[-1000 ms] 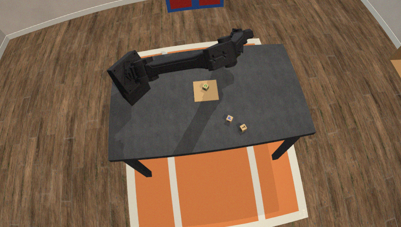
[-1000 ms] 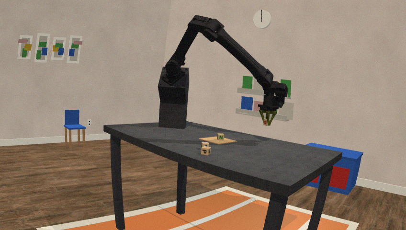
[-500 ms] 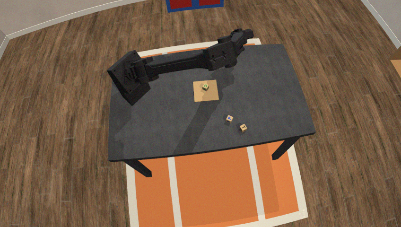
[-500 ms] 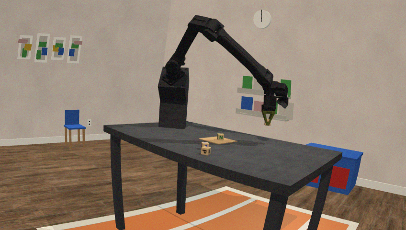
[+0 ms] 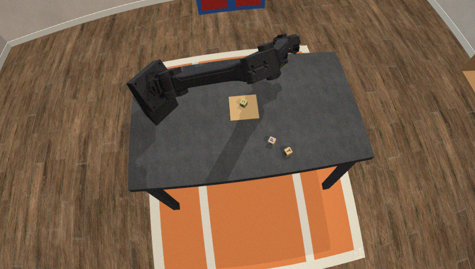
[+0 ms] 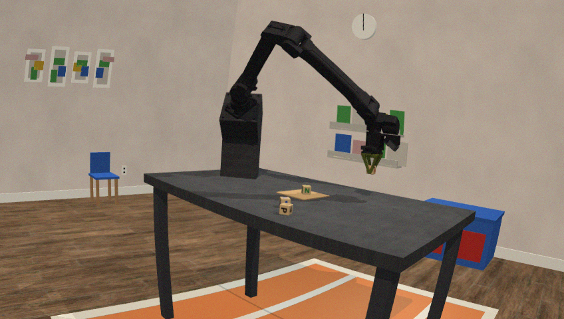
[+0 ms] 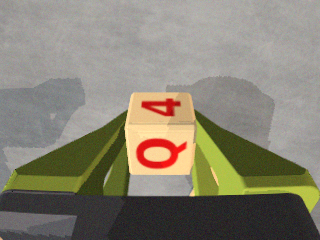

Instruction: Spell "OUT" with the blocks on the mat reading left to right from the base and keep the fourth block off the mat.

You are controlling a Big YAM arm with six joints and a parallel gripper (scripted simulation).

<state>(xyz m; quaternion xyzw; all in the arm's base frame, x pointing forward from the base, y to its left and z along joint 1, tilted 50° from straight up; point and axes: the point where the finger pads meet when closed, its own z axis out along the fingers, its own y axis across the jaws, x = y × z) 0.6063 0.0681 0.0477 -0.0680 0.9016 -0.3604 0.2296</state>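
My gripper (image 7: pixel 161 119) is shut on a wooden block with red marks (image 7: pixel 160 142); its faces towards the wrist camera show "Q" and "4". In the exterior view the gripper (image 6: pixel 370 165) hangs well above the table, off to the side of the tan mat (image 6: pixel 302 194). A block with green letters (image 5: pixel 243 102) sits on the mat (image 5: pixel 243 108) near its far edge, showing a green U on top. A block with a blue P (image 5: pixel 271 140) and a block with a dark T (image 5: pixel 288 151) lie on the table off the mat, close together.
The arm's base (image 5: pixel 153 91) stands at one side of the dark table (image 5: pixel 246 126) and the arm stretches over the table's back edge. A blue and red box (image 6: pixel 469 232) stands on the floor beyond the table.
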